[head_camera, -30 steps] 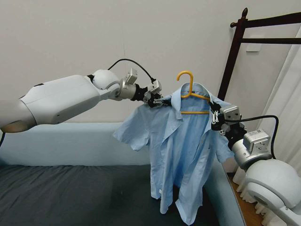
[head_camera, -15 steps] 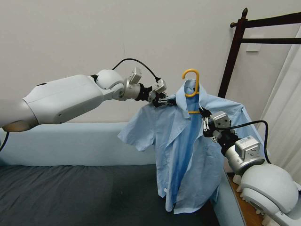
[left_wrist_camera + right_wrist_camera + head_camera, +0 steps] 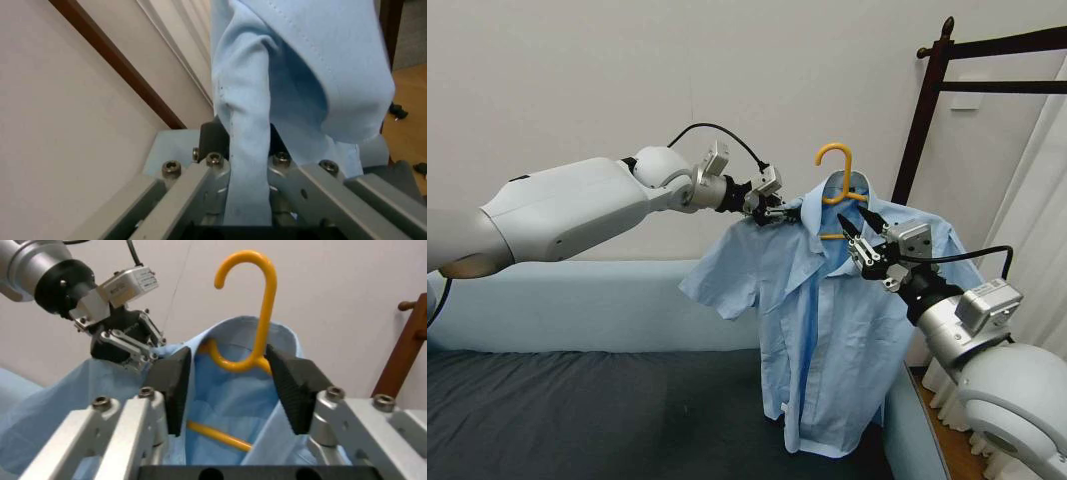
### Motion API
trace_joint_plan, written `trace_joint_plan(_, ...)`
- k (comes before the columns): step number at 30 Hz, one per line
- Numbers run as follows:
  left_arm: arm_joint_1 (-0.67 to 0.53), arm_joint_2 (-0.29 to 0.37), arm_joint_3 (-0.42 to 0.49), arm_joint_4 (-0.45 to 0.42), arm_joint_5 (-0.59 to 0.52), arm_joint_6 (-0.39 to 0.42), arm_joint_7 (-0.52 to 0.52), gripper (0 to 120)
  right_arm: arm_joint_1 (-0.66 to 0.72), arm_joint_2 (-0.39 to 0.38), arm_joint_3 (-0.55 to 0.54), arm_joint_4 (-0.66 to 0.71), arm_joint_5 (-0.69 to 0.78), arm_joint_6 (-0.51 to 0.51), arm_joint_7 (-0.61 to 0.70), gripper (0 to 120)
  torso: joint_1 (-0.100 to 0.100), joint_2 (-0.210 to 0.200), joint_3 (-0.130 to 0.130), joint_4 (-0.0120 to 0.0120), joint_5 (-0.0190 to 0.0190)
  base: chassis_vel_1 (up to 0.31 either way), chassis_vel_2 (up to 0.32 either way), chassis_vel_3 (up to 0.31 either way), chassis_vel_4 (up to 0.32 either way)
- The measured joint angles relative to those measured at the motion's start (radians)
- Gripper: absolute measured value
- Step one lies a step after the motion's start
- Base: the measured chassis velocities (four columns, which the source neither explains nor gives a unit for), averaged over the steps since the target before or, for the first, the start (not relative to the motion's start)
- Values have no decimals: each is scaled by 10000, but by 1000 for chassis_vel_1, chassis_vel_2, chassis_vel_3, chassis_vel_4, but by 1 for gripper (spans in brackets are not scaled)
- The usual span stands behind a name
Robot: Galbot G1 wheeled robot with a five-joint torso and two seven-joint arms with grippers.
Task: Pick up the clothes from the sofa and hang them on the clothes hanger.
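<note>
Holding the light blue shirt [image 3: 827, 330] aloft at about 3 o'clock from the backrest of the sofa [image 3: 577, 300], with the hem hanging free in front of the sofa's right end. Carrying the shirt on the yellow hanger [image 3: 835, 165], with the hook standing upright out of the collar. Pinching the shirt's shoulder with the left gripper [image 3: 772, 212] at 9 o'clock from the collar, with jaws drawn narrow on a fold of cloth. Showing, in the left wrist view, that same fold running down between the metal fingers [image 3: 200, 175]. Hovering the right gripper [image 3: 859, 233] at about 5 o'clock from the hook, just in front of the collar, with jaws spread wide and holding nothing. Straddling, in the right wrist view, the hanger's neck with both black pads [image 3: 175, 385] apart from the yellow wire. Leaving the dark wooden rack [image 3: 924, 110] at 2 o'clock from the shirt, apart from the hook.
</note>
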Motion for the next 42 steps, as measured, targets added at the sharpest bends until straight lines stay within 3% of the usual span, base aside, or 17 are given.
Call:
trace_joint_plan(4, -45, 168, -16, 66, 43, -102, 274, 1, 12, -497, 462, -56, 495, 1, -246, 64, 0, -1, 0, 1, 1, 0, 0, 0, 0)
trace_joint_plan(7, -76, 410, -22, 75, 71, -213, 529, 1, -18, -1470, 1524, -717, 1727, 352, -1906, 77, 0, 0, 0, 3, -1, 0, 0, 0, 0)
trace_joint_plan(8, -76, 410, -22, 75, 71, -213, 529, 1, -18, -1470, 1524, -717, 1727, 352, -1906, 77, 0, 0, 0, 3, -1, 0, 0, 0, 0)
trace_joint_plan(12, -75, 701, -100, -58, 27, -251, 755, 1, 395, -2889, 2371, -2560, 3287, 836, -4825, 94, 0, 0, 0, 1, 0, 0, 0, 0, 0)
trace_joint_plan(13, -75, 701, -100, -58, 27, -251, 755, 1, 395, -2889, 2371, -2560, 3287, 836, -4825, 94, 0, 0, 0, 1, 0, 0, 0, 0, 0)
trace_joint_plan(17, -46, 921, -200, -329, -23, -263, 902, 1, 832, -3757, 2241, -3871, 3760, 558, -7930, 100, 0, 0, -1, 1, -1, 0, 0, 0, 0)
trace_joint_plan(22, 35, 1032, -296, -495, 52, -291, 969, 1, 759, -4175, 2046, -4301, 2968, 606, -9653, 100, 0, 0, 0, 0, 0, 0, 0, 0, 0)
trace_joint_plan(32, 106, 1066, -356, -587, 560, -493, 1400, 1, 553, -4793, 1871, -4600, 2841, 600, -10043, 98, 0, 0, -1, 2, 0, 0, 0, 0, 0)
trace_joint_plan(36, 103, 971, -402, -616, 609, -498, 1433, 1, 486, -4972, 1849, -4538, 3058, 528, -10189, 90, 0, 0, 0, 2, 0, 0, 0, 0, 0)
trace_joint_plan(39, 104, 890, -414, -866, 630, -472, 1417, 1, 440, -5006, 1787, -4284, 3204, 349, -10203, 73, 0, 0, -1, 1, 0, 0, 0, 0, 0)
trace_joint_plan(42, 107, 870, -418, -987, 630, -442, 1380, 1, 395, -4932, 1689, -4175, 3371, 242, -10080, 66, 0, 0, -1, 0, 0, 0, 0, 0, 0)
